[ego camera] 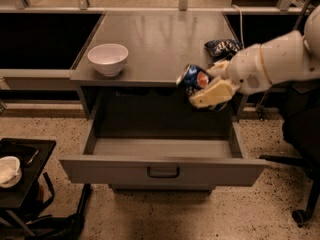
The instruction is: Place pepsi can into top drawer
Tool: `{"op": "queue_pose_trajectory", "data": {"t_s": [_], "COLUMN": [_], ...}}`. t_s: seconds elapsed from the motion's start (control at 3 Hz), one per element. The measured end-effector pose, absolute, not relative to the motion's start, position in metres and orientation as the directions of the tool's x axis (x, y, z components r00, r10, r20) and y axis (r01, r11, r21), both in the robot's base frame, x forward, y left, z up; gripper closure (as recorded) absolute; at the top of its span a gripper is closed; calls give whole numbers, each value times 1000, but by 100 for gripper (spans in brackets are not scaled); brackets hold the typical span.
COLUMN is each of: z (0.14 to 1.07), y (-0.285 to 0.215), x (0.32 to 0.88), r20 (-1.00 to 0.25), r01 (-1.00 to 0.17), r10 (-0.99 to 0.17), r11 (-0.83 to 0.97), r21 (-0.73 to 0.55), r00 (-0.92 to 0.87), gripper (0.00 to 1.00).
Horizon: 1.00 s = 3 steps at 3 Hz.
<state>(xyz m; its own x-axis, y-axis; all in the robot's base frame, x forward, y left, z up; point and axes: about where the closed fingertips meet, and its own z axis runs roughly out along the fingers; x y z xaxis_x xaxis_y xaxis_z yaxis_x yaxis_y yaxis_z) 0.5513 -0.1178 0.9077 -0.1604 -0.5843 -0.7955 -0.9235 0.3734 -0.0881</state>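
My gripper (204, 85) comes in from the right on a white arm and is shut on the pepsi can (192, 78), a dark blue can with a red-white-blue logo, tilted on its side. The can hangs just past the cabinet's front edge, above the right half of the open top drawer (162, 171). The drawer is pulled fully out, grey, with a dark bar handle at the centre of its front panel. Nothing shows inside it.
A white bowl (107, 58) sits on the left of the cabinet top (150, 39). A wrinkly blue-and-white snack bag (222, 47) lies at the top's right edge. A black side table with a white cup (9, 170) stands at lower left. A chair base (300, 184) is at right.
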Motion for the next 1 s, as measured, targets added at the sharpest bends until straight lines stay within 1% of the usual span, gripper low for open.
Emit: {"op": "queue_pose_trajectory", "data": {"t_s": [0.33, 0.67, 1.0], "z": [838, 773, 732], "y": [-117, -113, -105], "x": [544, 550, 577], "r20": [-794, -783, -764], "r01": [-916, -896, -865], "r10": [-578, -582, -601], "r11": [395, 439, 488], "r21": [-66, -76, -116], "r00": [-192, -219, -236], "gripper": [100, 100, 100]}}
